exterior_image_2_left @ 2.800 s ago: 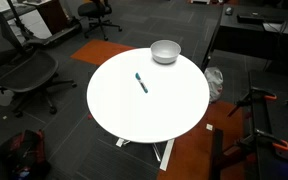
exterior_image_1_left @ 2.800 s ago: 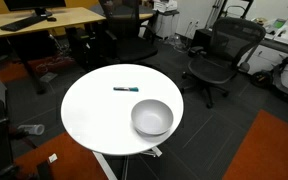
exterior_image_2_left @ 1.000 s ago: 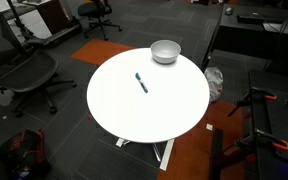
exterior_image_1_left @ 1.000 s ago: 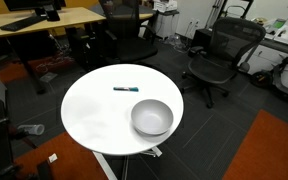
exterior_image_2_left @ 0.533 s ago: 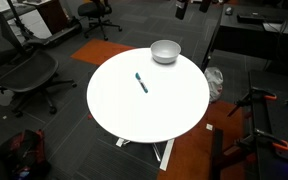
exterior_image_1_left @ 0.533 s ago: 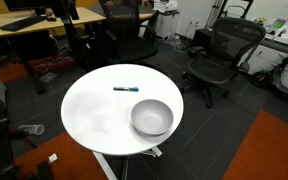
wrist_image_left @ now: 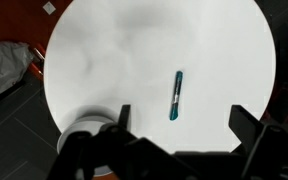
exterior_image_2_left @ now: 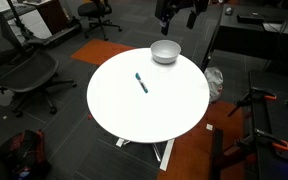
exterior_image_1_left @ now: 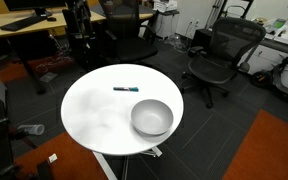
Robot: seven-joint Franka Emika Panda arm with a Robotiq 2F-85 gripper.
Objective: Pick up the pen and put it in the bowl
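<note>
The pen [exterior_image_1_left: 125, 89] lies flat on the round white table [exterior_image_1_left: 99, 120], dark with a teal-blue end. It also shows in the other exterior view [exterior_image_2_left: 141, 83] and in the wrist view [wrist_image_left: 175, 97]. The light grey-white bowl [exterior_image_1_left: 152, 117] stands empty near the table's edge, and also appears in the other exterior view [exterior_image_2_left: 165, 51] and, partly hidden, low in the wrist view [wrist_image_left: 88, 122]. My gripper [exterior_image_2_left: 179, 10] hangs high above the side of the table away from the bowl. It is open and empty, with its fingers wide apart in the wrist view [wrist_image_left: 182, 116].
Black office chairs [exterior_image_1_left: 220, 55] [exterior_image_2_left: 24, 70] stand around the table. A wooden desk [exterior_image_1_left: 44, 18] is behind it and a dark bench [exterior_image_2_left: 254, 30] to one side. Orange floor mats lie under and beside the table's base [exterior_image_2_left: 184, 150].
The arm and gripper have come into view at the top of both exterior views. The pen and bowl have not moved.
</note>
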